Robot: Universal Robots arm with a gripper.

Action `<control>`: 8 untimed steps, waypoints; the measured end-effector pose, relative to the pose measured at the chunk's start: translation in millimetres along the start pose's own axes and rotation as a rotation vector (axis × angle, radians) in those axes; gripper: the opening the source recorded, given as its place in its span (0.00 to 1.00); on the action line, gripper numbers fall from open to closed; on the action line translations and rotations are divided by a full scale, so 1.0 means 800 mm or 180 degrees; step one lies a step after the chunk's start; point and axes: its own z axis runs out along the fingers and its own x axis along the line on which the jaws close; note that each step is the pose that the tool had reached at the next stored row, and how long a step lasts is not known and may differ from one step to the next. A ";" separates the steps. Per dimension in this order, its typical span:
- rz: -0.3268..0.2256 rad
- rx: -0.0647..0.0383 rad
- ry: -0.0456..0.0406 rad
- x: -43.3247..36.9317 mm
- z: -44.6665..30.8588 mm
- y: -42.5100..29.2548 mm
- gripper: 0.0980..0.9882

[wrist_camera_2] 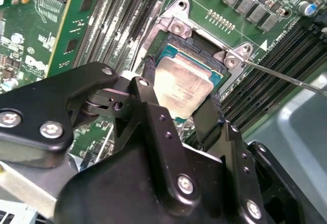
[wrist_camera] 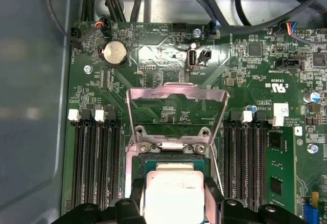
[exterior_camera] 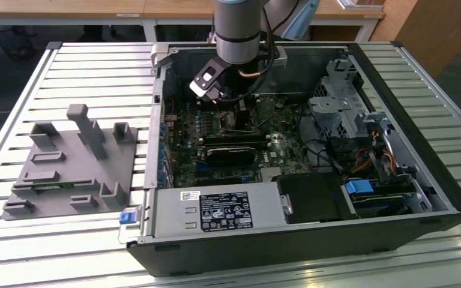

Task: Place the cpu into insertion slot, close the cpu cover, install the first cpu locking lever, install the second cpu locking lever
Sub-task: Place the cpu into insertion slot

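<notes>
Grips the cpu (wrist_camera_2: 184, 83) by two opposite edges in the hand (wrist_camera_2: 181, 87), low over the insertion slot (wrist_camera_2: 199, 42), with the cpu cover (wrist_camera: 176, 88) raised.

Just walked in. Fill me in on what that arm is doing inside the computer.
The arm's gripper is down inside the open computer case, over the motherboard. Its fingers close on two sides of the cpu, holding it at the insertion slot. Whether the chip is fully seated cannot be told. The cpu cover stands raised behind the slot, not yet closed.
</notes>
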 end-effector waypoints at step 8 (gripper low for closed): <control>0.0017 0.0000 -0.0001 0.002 0.0070 -0.0006 0.50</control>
